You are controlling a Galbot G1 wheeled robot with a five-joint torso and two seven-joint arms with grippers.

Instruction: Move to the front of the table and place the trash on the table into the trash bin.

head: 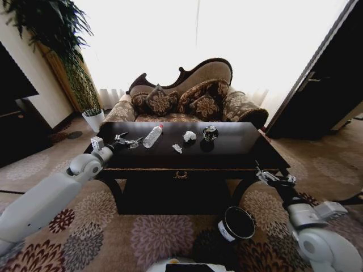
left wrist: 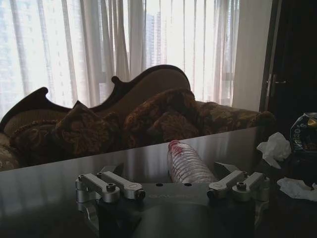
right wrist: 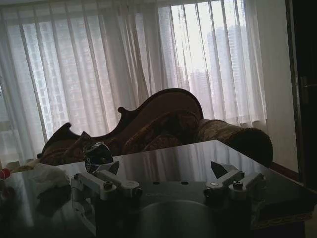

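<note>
The sofa (head: 187,93) stands behind the dark bench (head: 238,148), which fills the middle of the head view. The black bin (head: 236,224) sits on the carpet in front of the bench, toward its right end and near the right arm.

On the bench top a clear bottle (head: 152,136) with a red cap lies on its side. To its right lie a white paper wad (head: 189,136), a smaller crumpled scrap (head: 177,148) nearer the front edge, and a dark shiny round object (head: 210,134).

The left hand (head: 130,142) hovers over the bench's left end, fingers apart, just beside the bottle. The right hand (head: 271,176) hangs at the front right corner, fingers apart, gripping nothing.
</note>
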